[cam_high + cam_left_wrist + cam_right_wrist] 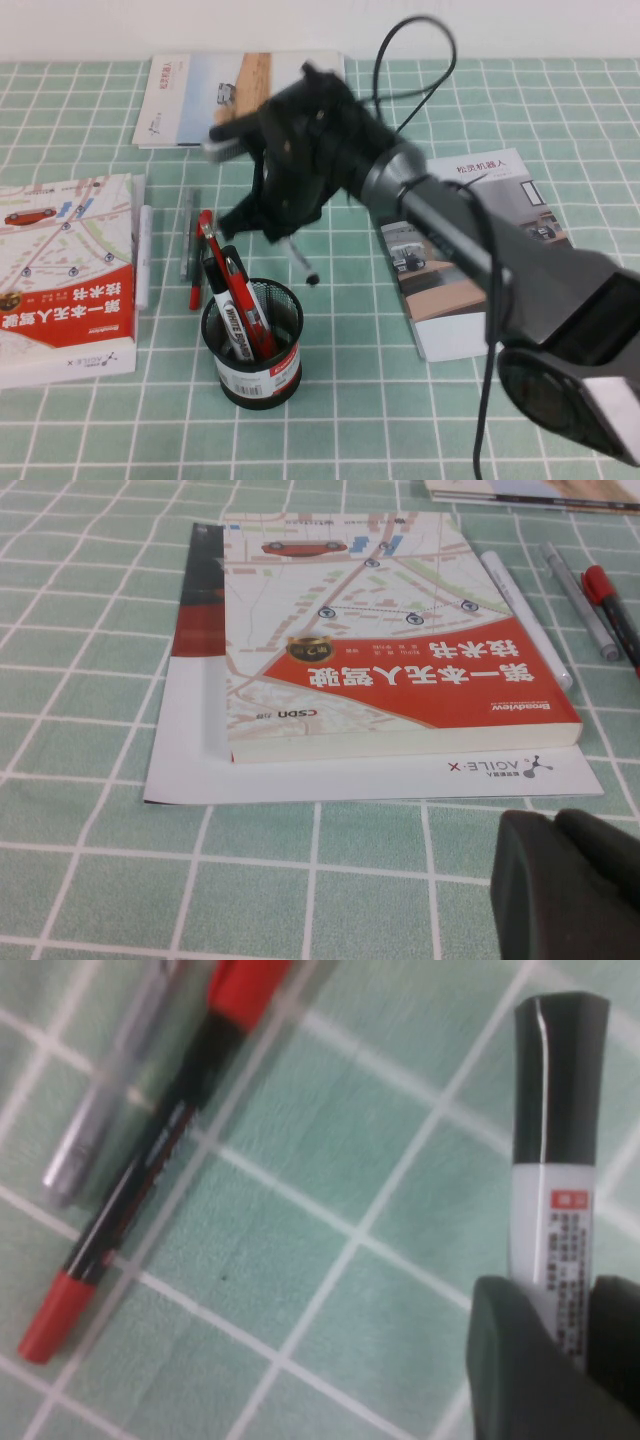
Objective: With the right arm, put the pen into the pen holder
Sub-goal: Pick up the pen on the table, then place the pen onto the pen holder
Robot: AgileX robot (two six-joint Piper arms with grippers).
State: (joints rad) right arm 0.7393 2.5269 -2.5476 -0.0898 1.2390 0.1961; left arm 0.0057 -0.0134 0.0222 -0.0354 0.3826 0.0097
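Note:
My right gripper (pixel 283 230) hangs above the table behind the pen holder, shut on the pen (pixel 301 263), which points down with its black end near the cloth. In the right wrist view the pen (pixel 556 1160) shows a black cap and a white printed label, pinched between my fingers (pixel 510 1360). The pen holder (pixel 252 350) is a black mesh cup with a white and red band, in front of the gripper and slightly left. It holds a like black marker (pixel 222 292) and a red pen (pixel 247 305). My left gripper (pixel 552 825) is shut and empty, low over the cloth near a book.
A red-and-black pen (pixel 140 1175) and a thin clear-grey pen (pixel 105 1110) lie on the green checked cloth left of the gripper. A white pen (pixel 525 615) lies beside a red-and-white book (pixel 60 280). Booklets lie at the back (pixel 200 95) and right (pixel 450 260).

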